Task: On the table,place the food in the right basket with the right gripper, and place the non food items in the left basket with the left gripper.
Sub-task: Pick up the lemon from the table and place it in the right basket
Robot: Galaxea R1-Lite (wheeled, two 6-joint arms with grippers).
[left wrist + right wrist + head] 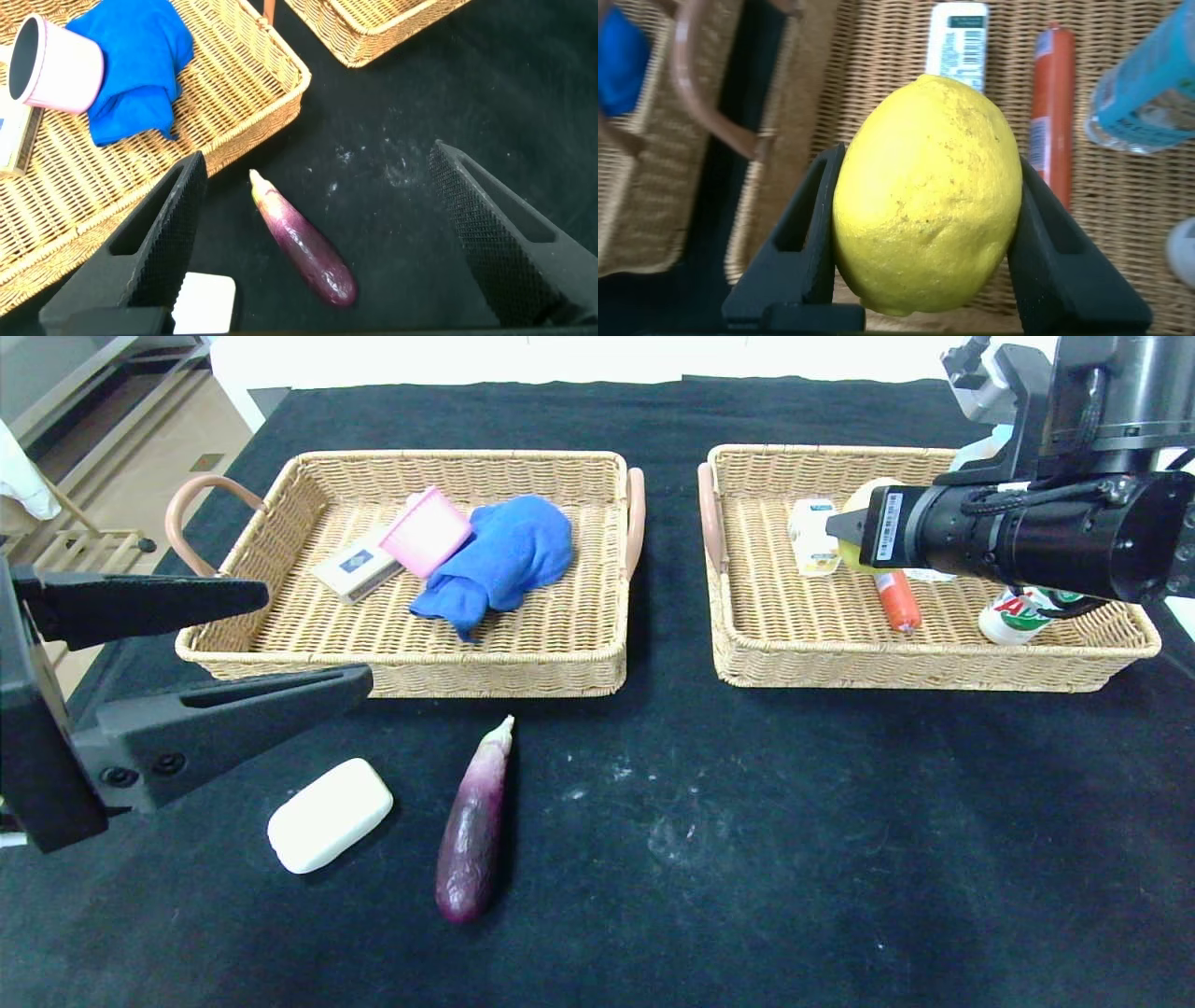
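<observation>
Right gripper (920,243) clamps the lemon (924,191) above the right basket (934,663), where release risks it striking the sausage (898,599); left gripper (299,635), jaws wide and empty, hangs near the soap bar (329,814) beside the aubergine (474,821).

The right arm (1027,532) hides most of the lemon (864,499).

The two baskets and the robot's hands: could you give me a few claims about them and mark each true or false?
1. The right gripper holds a lemon over the right basket. True.
2. The aubergine lies in the left basket. False: it lies on the table.
3. The left gripper is open and empty. True.
4. The white bar is in the left basket. False: it lies on the table beside the aubergine.
</observation>
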